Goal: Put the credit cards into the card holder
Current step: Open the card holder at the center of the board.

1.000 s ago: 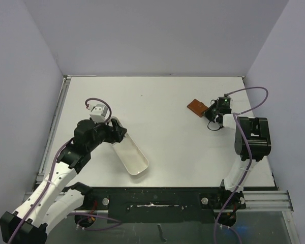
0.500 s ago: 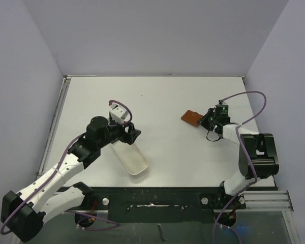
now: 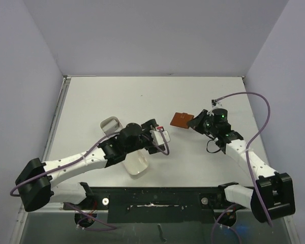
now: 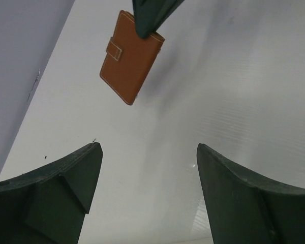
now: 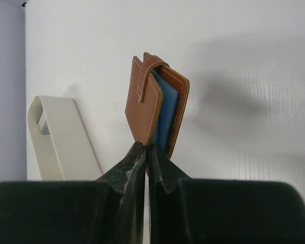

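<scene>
The brown leather card holder point(image 3: 182, 120) hangs above the table, held by one leaf in my shut right gripper point(image 3: 197, 122). In the right wrist view the card holder point(image 5: 146, 104) stands on edge above the gripper point(image 5: 147, 147), its leaves slightly apart with a blue face point(image 5: 165, 116) between them; I cannot tell if that is a card. My left gripper point(image 3: 160, 136) is open and empty near the table's middle, facing the card holder point(image 4: 131, 56), which is well ahead of its fingertips point(image 4: 94, 152). No yellow-orange card is in view.
A long white oblong tray point(image 3: 136, 165) lies at the front left, its middle hidden under my left arm; it also shows in the right wrist view point(image 5: 61, 137). Grey walls enclose the white table point(image 3: 117, 96) at the back and sides.
My left arm has swung from over the tray rightward to the table's middle. My right arm has carried the card holder leftward toward it.
</scene>
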Controlling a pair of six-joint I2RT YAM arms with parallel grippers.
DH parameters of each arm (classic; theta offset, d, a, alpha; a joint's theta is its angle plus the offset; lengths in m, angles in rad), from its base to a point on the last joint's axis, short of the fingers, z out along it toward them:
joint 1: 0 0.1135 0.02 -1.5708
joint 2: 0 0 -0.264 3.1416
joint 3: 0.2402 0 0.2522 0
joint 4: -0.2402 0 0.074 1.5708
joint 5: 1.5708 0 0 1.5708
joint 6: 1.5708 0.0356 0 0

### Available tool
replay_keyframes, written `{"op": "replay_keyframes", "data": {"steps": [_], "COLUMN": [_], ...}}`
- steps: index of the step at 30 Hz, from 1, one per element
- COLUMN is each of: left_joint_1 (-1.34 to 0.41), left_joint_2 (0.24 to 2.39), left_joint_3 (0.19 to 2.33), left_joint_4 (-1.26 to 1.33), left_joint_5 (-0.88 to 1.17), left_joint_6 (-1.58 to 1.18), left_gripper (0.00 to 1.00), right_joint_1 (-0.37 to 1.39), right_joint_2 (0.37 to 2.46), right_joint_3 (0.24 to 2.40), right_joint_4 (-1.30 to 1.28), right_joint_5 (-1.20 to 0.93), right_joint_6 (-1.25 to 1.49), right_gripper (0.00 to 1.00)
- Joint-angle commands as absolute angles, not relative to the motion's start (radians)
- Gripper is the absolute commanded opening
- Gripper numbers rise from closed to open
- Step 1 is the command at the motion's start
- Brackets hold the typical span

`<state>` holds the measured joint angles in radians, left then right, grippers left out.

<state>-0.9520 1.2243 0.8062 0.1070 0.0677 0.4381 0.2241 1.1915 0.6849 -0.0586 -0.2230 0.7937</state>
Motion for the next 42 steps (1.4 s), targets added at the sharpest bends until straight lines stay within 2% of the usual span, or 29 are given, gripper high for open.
{"op": "replay_keyframes", "data": {"steps": [1,13,26,27,29,35,36,37,38,40,42], "left_joint_1": [-1.036,-1.115,-1.133,-1.135,-1.138,-1.150,-1.150,-1.150,-1.150,-1.148,-1.141], "left_joint_2": [1.301,1.474,1.502,1.503,1.504,1.507,1.512,1.517,1.522,1.526,1.525], "left_joint_3": [0.807,0.779,0.782,0.784,0.791,0.806,0.819,0.834,0.846,0.860,0.869], "left_joint_4": [0.289,0.674,0.629,0.622,0.608,0.566,0.533,0.507,0.484,0.456,0.438], "left_joint_5": [-0.077,-0.261,-0.246,-0.246,-0.248,-0.247,-0.246,-0.247,-0.247,-0.242,-0.234], "left_joint_6": [0.610,0.771,0.824,0.827,0.829,0.799,0.784,0.769,0.749,0.701,0.636], "left_gripper": [0.74,0.74,0.68,0.66,0.54,0.05,0.00,0.00,0.00,0.00,0.00], "right_joint_1": [0.242,0.367,0.396,0.397,0.401,0.404,0.404,0.403,0.404,0.404,0.404], "right_joint_2": [1.059,0.908,0.826,0.824,0.821,0.782,0.772,0.764,0.755,0.733,0.705], "right_joint_3": [0.663,0.628,0.658,0.658,0.657,0.634,0.628,0.624,0.622,0.618,0.620], "right_joint_4": [-0.067,-0.099,-0.168,-0.164,-0.165,-0.197,-0.200,-0.202,-0.202,-0.207,-0.227], "right_joint_5": [-0.305,-0.349,-0.322,-0.326,-0.326,-0.268,-0.257,-0.247,-0.239,-0.220,-0.182], "right_joint_6": [0.864,0.982,1.003,1.006,1.008,0.991,0.986,0.980,0.970,0.948,0.924], "right_gripper": [0.00,0.00,0.00,0.00,0.00,0.00,0.00,0.01,0.06,0.21,0.31]}}
